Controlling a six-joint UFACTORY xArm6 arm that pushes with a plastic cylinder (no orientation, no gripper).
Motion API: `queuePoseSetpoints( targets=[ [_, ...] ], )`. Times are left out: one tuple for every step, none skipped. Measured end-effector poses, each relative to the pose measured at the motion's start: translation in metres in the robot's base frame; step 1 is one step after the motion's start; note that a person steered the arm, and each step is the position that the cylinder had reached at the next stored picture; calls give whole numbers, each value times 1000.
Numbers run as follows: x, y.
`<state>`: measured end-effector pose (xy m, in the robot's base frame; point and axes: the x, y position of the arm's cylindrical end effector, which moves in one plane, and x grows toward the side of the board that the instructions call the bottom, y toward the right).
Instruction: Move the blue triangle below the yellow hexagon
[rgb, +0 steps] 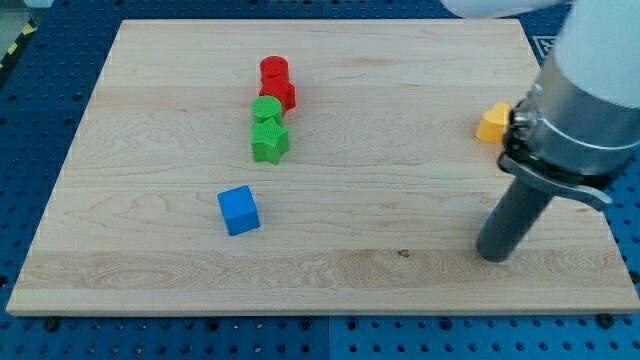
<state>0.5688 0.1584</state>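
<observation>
Your clawless tip (495, 253) sits low right; no blue triangle shows, so locate it below the yellow block (491, 124) first.

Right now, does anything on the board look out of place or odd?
Nothing damaged or spilled. The yellow block is partly hidden behind my arm, and no blue triangle shows: the only blue block looks like a cube. My tip rests near the view's bottom right, touching nothing.

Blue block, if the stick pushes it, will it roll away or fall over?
The blue block looks boxy, with flat faces, so it should probably slide, not roll. It sits low and squat, so tipping seems unlikely. A push off its middle may spin it on the smooth wooden board. My tip is far off at the view's right.
</observation>
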Motion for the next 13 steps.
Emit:
queuePoseSetpoints(
  targets=[
    [-1, -23],
    [-1, -50],
    [-8, -51],
    [-15, -50],
    [-15, -15],
    [-15, 0],
    [-15, 27],
    [-15, 39],
    [-16, 46],
    [-17, 58],
    [-30, 58],
    [-19, 58],
    [2, 68]
  ],
)
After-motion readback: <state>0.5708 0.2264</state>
